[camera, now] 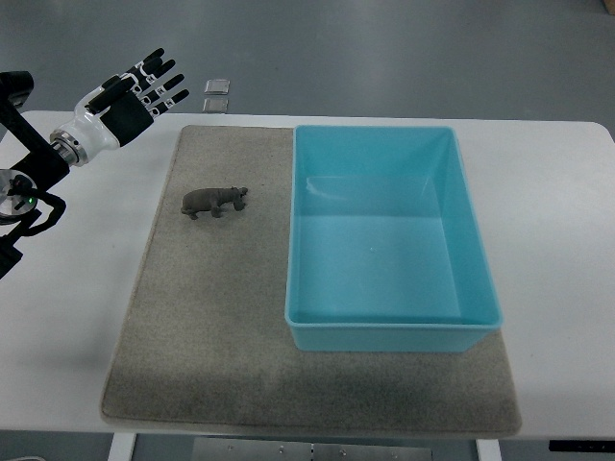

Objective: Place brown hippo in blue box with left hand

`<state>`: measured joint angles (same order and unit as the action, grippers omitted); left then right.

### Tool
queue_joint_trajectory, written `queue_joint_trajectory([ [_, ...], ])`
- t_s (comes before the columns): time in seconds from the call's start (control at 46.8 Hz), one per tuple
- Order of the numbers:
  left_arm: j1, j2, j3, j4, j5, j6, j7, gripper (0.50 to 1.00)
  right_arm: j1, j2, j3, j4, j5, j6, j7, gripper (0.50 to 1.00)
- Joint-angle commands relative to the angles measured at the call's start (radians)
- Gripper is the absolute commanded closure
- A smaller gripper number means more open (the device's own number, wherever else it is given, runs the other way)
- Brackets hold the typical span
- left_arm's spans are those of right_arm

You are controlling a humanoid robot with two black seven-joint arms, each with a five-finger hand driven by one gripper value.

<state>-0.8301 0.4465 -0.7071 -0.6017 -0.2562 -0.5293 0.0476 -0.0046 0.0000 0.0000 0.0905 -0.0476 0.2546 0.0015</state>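
Observation:
A small brown hippo stands on the grey mat, head toward the right, just left of the blue box. The box is open-topped with nothing inside. My left hand hovers at the upper left, above the table's far edge, up and to the left of the hippo and well apart from it. Its black and white fingers are spread and hold nothing. The right arm does not show.
The white table carries the mat and the box. Two small flat squares lie on the floor beyond the table's far edge. Part of my left arm's hardware sits at the left edge.

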Motion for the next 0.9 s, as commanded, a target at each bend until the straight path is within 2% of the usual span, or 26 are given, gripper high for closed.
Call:
queue_joint_trajectory([
  [0.0,-0.001,0.000,0.000,0.000,0.000,0.000,-0.002,0.500,0.000,0.000,0.000,0.000,0.000,0.000,0.000,0.564],
  [0.663,-0.033,0.011,-0.002,-0.010,0.005,0.008,-0.018,0.500,0.000,0.000,0.000,0.000,0.000,0.000,0.000,0.564],
  [0.877,-0.030,0.040,0.000,-0.053,0.126,-0.003,-0.032,0.501,0.000,0.000,0.000,0.000,0.000,0.000,0.000,0.564],
])
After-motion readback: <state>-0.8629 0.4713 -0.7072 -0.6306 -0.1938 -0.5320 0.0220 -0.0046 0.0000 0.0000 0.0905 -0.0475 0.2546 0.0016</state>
